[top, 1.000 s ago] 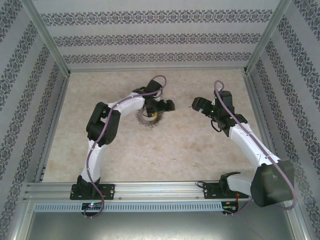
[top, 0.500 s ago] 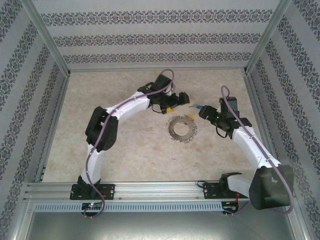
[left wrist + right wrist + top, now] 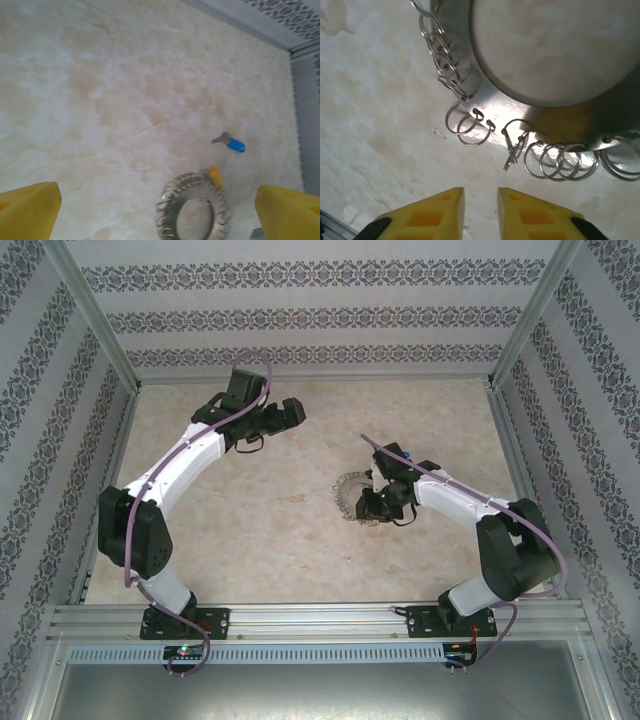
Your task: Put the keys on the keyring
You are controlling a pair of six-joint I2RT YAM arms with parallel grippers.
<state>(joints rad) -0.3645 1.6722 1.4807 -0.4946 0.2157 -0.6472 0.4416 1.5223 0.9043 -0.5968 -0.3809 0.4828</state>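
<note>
Keyring: flat on bench, now reached by right gripper, jaws nearly closed, empty. Left gripper: withdrawn to rear, jaws open, empty. Yellow key at ring's edge; blue key near, unthreaded.

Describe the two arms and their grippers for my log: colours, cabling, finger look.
Both arms have white link shells with black joints, each trailed by a purple-grey cable. The left gripper and the right gripper look black from above. Wrist views show yellow fingers; the right ones have recessed pockets and black backing.
</note>
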